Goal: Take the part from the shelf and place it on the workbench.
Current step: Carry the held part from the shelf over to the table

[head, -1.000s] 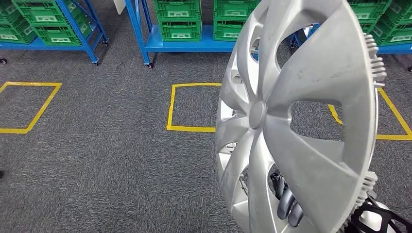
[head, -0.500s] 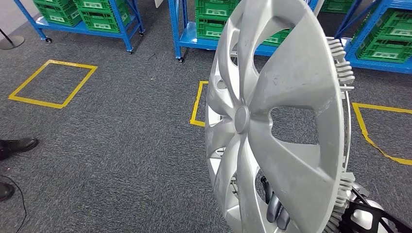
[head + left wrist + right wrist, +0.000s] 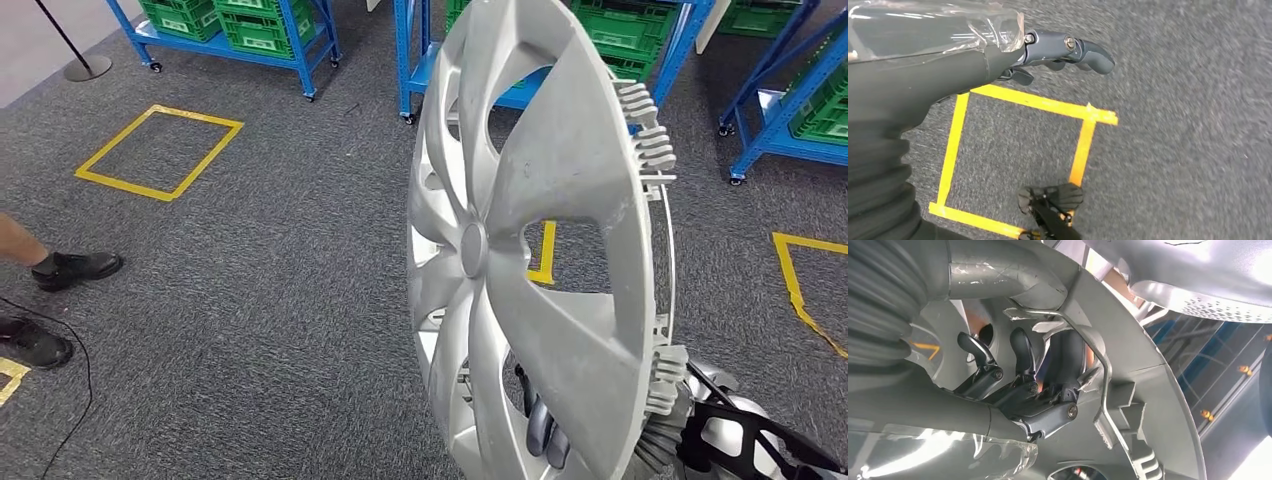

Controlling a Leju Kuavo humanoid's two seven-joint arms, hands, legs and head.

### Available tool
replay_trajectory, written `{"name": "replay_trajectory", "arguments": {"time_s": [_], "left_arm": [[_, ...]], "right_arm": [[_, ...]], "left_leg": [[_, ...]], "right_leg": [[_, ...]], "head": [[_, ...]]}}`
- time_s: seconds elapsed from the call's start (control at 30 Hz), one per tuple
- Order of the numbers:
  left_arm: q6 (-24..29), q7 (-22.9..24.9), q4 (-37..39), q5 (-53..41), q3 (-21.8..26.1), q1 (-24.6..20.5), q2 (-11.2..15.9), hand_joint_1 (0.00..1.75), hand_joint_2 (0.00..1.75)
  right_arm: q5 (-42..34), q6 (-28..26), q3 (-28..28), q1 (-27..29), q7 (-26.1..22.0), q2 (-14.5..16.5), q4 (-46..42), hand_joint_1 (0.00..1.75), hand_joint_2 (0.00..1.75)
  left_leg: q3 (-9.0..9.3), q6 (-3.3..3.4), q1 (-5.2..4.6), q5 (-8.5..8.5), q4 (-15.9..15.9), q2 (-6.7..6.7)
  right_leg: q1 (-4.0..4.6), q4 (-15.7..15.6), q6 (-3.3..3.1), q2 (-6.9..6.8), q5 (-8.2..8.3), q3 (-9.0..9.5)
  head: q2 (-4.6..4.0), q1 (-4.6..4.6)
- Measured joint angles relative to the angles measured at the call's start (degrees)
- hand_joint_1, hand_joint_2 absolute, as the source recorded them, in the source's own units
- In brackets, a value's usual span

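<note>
— Grey carpet (image 3: 250,330) all round, yellow tape squares (image 3: 160,153) on it. What has the right robot hand (image 3: 545,435) got?

— Its dark fingers (image 3: 1020,352) curl through a gap in the hubcap (image 3: 530,250) and grip it from behind, low down, near right. That silver hubcap stands nearly upright, its face turned left.

— And the left robot hand (image 3: 1063,50)?

— It hangs over the carpet, fingers stretched out, holding nothing.

— Farther out?

— Blue shelves (image 3: 300,45) with green crates (image 3: 255,15) at the far side. A person's shoes (image 3: 75,267) near left.
</note>
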Motion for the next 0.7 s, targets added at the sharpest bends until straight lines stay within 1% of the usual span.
{"name": "replay_trajectory", "arguments": {"time_s": [0.03, 0.07, 0.1, 0.13, 0.17, 0.2, 0.23, 0.27, 0.3, 0.33, 0.37, 0.4, 0.43, 0.47, 0.5, 0.53, 0.57, 0.6, 0.63, 0.67, 0.7], "left_arm": [[0.3, 0.1, 0.0, -0.1, 0.1, -0.2, 0.0, 0.0, 1.75], [0.6, 0.1, 0.0, -0.2, 0.3, -0.4, 0.0, 0.0, 1.75], [0.7, 0.2, 0.0, -0.2, 0.6, -0.5, -0.1, 0.0, 1.75], [0.8, 0.2, -0.1, -0.2, 0.9, -0.6, -0.1, 0.0, 1.75], [0.9, 0.2, -0.1, -0.2, 1.2, -0.7, -0.2, 0.0, 1.75], [1.1, 0.1, -0.1, -0.1, 1.4, -0.8, -0.3, 0.0, 1.75], [1.3, 0.1, -0.2, -0.1, 1.6, -1.0, -0.4, 0.0, 1.75], [1.5, 0.0, -0.2, -0.1, 1.7, -1.2, -0.5, 0.0, 1.75], [1.7, -0.1, -0.2, -0.1, 1.8, -1.4, -0.6, 0.0, 1.75], [1.9, -0.2, -0.2, -0.1, 1.9, -1.6, -0.7, 0.0, 1.75], [2.1, -0.3, -0.2, -0.1, 2.1, -1.6, -0.8, 0.0, 1.75], [2.2, -0.4, -0.2, -0.2, 2.2, -1.6, -0.9, 0.0, 1.75], [2.3, -0.6, -0.2, -0.2, 2.4, -1.6, -1.0, 0.0, 1.75], [2.4, -0.6, -0.2, -0.4, 2.5, -1.6, -1.1, 0.0, 1.75], [2.4, -0.7, -0.2, -0.5, 2.6, -1.5, -1.1, 0.0, 1.75], [2.4, -0.7, -0.2, -0.7, 2.6, -1.4, -1.1, 0.0, 1.75], [2.3, -0.7, -0.2, -0.8, 2.7, -1.3, -1.1, 0.0, 1.75], [2.3, -0.8, -0.3, -0.9, 2.8, -1.1, -1.2, 0.0, 1.75], [2.2, -0.8, -0.3, -0.9, 2.9, -0.9, -1.2, 0.0, 1.75], [2.0, -0.8, -0.4, -0.9, 3.0, -0.8, -1.2, 0.0, 1.75], [1.9, -0.8, -0.5, -0.9, 3.1, -0.7, -1.2, 0.0, 1.75]], "right_arm": [[0.0, 0.0, 0.2, -0.2, 0.1, 0.0, 0.0, 1.61, 1.75], [0.0, -0.1, 0.4, -0.4, 0.1, 0.0, 0.1, 1.61, 1.75], [0.0, -0.2, 0.7, -0.5, 0.2, 0.0, 0.2, 1.61, 1.75], [0.0, -0.3, 0.8, -0.6, 0.2, 0.0, 0.2, 1.61, 1.75], [0.0, -0.3, 1.0, -0.6, 0.2, 0.0, 0.3, 1.61, 1.75], [0.0, -0.3, 1.1, -0.6, 0.2, 0.0, 0.3, 1.61, 1.75], [0.0, -0.4, 1.2, -0.6, 0.2, -0.1, 0.4, 1.61, 1.75], [0.0, -0.4, 1.3, -0.5, 0.2, -0.1, 0.4, 1.61, 1.75], [0.0, -0.5, 1.4, -0.4, 0.1, -0.1, 0.4, 1.61, 1.75], [0.0, -0.5, 1.5, -0.3, 0.1, -0.2, 0.5, 1.61, 1.75], [0.1, -0.5, 1.6, -0.1, 0.1, -0.2, 0.5, 1.61, 1.75], [0.1, -0.6, 1.7, 0.1, 0.1, -0.2, 0.6, 1.61, 1.75], [0.2, -0.6, 1.8, 0.2, 0.1, -0.2, 0.6, 1.61, 1.75], [0.1, -0.6, 2.0, 0.3, 0.0, -0.2, 0.6, 1.61, 1.75], [0.1, -0.5, 2.1, 0.3, -0.2, -0.2, 0.6, 1.61, 1.75], [-0.1, -0.5, 2.2, 0.3, -0.4, -0.1, 0.6, 1.61, 1.75], [-0.2, -0.5, 2.4, 0.3, -0.6, -0.1, 0.6, 1.61, 1.75], [-0.4, -0.5, 2.5, 0.3, -0.8, 0.0, 0.6, 1.61, 1.75], [-0.6, -0.5, 2.6, 0.3, -0.9, 0.1, 0.6, 1.61, 1.75], [-0.7, -0.4, 2.8, 0.2, -0.9, 0.2, 0.6, 1.61, 1.75], [-1.0, -0.4, 2.9, 0.1, -1.0, 0.4, 0.6, 1.61, 1.75]], "left_leg": [[0.76, 0.31, -0.3, 0.26, -1.7, 0.63], [0.74, 0.66, -0.6, 0.08, -2.1, 0.55], [0.55, 1.06, -0.72, 0.25, -2.2, -0.15], [0.72, 1.48, -0.61, 0.52, -2.6, -0.78], [0.99, 1.94, -0.5, 0.85, -3.0, -1.44], [1.25, 2.38, -0.36, 1.24, -3.5, -2.08], [1.47, 2.73, -0.24, 1.56, -3.8, -2.77], [1.36, 2.95, -0.35, 1.7, -3.9, -3.5], [1.24, 3.08, -0.44, 1.79, -3.9, -4.29], [1.16, 3.13, -0.52, 1.82, -3.8, -5.14], [1.12, 3.14, -0.57, 1.83, -3.7, -6.0], [1.09, 3.11, -0.57, 1.81, -3.6, -6.89], [1.07, 3.01, -0.55, 1.74, -3.3, -7.74], [0.93, 2.83, -0.52, 1.62, -2.9, -8.53], [0.67, 2.55, -0.6, 1.43, -2.5, -9.28], [0.34, 2.26, -0.69, 1.29, -2.1, -9.85], [-0.01, 1.97, -0.71, 1.24, -1.8, -10.31], [-0.29, 1.7, -0.7, 1.26, -1.7, -10.71], [-0.49, 1.5, -0.57, 1.28, -1.7, -10.85], [-0.78, 1.23, -0.56, 1.01, -1.3, -10.06], [-1.38, 0.95, -0.57, 0.24, 0.0, -8.66]], "right_leg": [[0.12, 0.0, 0.27, -0.46, -0.05, 0.01], [0.19, -0.1, 0.6, -0.98, -0.06, 0.02], [0.21, -0.2, 0.96, -1.52, -0.03, 0.09], [0.11, -0.2, 1.31, -1.68, -0.14, 0.13], [0.01, 0.2, 1.5, -0.94, -0.54, -0.01], [-0.06, 1.8, 1.48, 0.34, -1.49, -0.68], [-0.14, 4.7, 1.25, 1.96, -2.97, -2.03], [-0.14, 8.7, 0.93, 3.36, -4.67, -3.91], [-0.14, 12.9, 0.75, 4.04, -6.21, -6.02], [-0.14, 16.0, 0.8, 4.34, -7.06, -7.66], [-0.17, 17.0, 1.1, 4.45, -6.95, -8.32], [-0.21, 15.6, 1.58, 4.54, -5.88, -7.81], [-0.31, 12.0, 2.09, 4.86, -4.14, -6.29], [-0.48, 7.7, 2.48, 5.77, -2.32, -4.44], [-0.57, 4.2, 2.46, 6.51, -0.89, -2.96], [-0.58, 2.0, 2.21, 7.07, -0.02, -2.02], [-0.47, 1.2, 1.76, 7.3, 0.33, -1.72], [-0.25, 1.2, 1.26, 6.84, 0.45, -1.73], [-0.28, 1.2, 0.92, 6.38, 0.57, -1.71], [-0.34, 1.2, 0.6, 5.94, 0.65, -1.68], [-0.43, 1.1, 0.28, 5.43, 0.69, -1.6]], "head": [[0.0, 0.01], [0.0, 0.04], [0.0, 0.04], [0.01, 0.04], [0.01, 0.16], [0.01, 0.26], [0.01, 0.43], [0.0, 0.56], [0.0, 0.6], [0.0, 0.63], [0.0, 0.63], [0.0, 0.64], [0.0, 0.64], [0.0, 0.68], [0.0, 0.67], [0.0, 0.67], [0.0, 0.66], [0.0, 0.63], [0.0, 0.66], [0.0, 0.63], [0.0, 0.47]]}}
